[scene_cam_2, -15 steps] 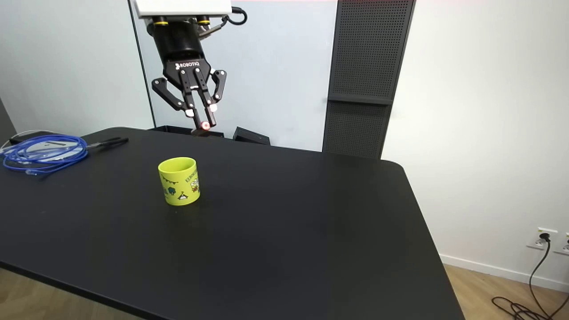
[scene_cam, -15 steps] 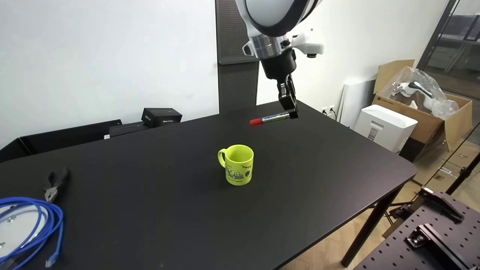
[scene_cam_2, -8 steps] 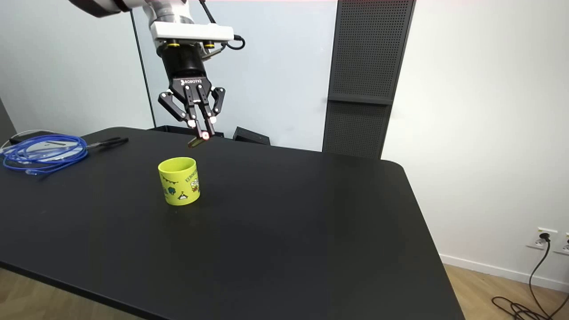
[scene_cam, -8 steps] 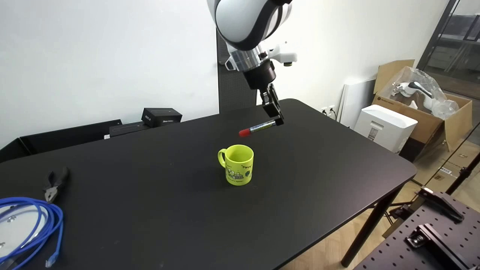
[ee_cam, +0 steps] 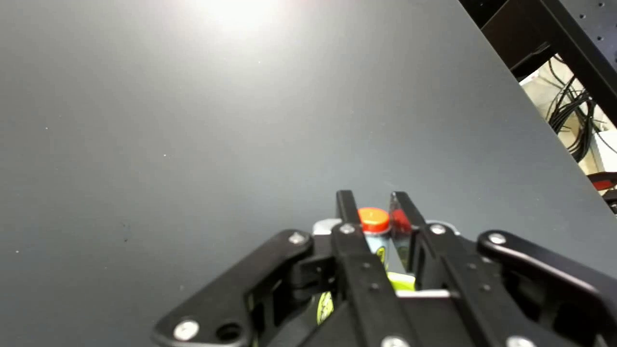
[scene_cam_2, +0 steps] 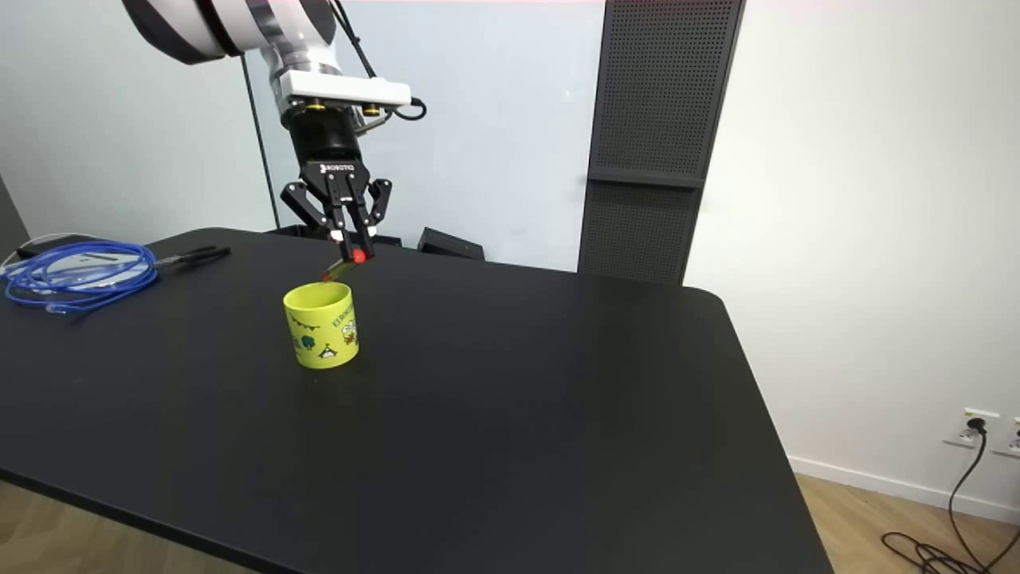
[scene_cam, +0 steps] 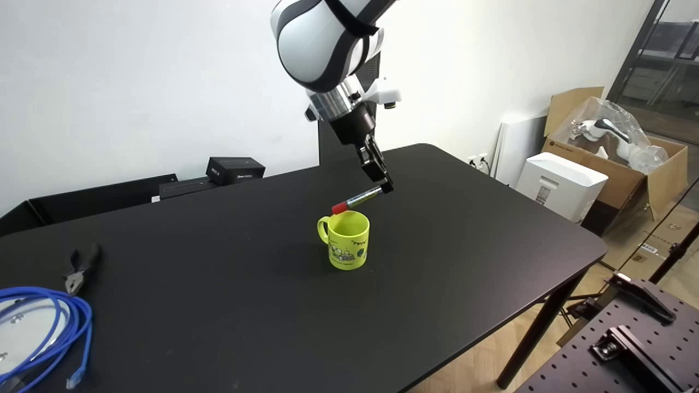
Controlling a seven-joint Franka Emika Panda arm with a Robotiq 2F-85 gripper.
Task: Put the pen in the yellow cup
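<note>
The yellow cup (scene_cam: 348, 248) stands upright on the black table and shows in both exterior views (scene_cam_2: 323, 335); a bit of it shows in the wrist view (ee_cam: 401, 281). My gripper (scene_cam: 387, 187) is shut on one end of the pen (scene_cam: 357, 200). The pen has a silver-grey body and red ends. It slants down from the fingers, its lower red end just over or behind the cup's rim; I cannot tell if they touch. In an exterior view the gripper (scene_cam_2: 358, 253) is above the cup. In the wrist view the pen's red end (ee_cam: 374, 220) sits between the fingertips (ee_cam: 372, 193).
A blue coiled cable (scene_cam: 82, 322) and pliers (scene_cam: 79, 273) lie at the table's side, away from the cup. Black boxes (scene_cam: 235, 170) stand beyond the table's back edge. A white box (scene_cam: 560, 185) and an open carton (scene_cam: 617, 164) stand beside the table.
My gripper has moved down and closer to the cup with the pen in it. The pen now slants more steeply, its lower end at the cup's rim. The cup has not moved.
</note>
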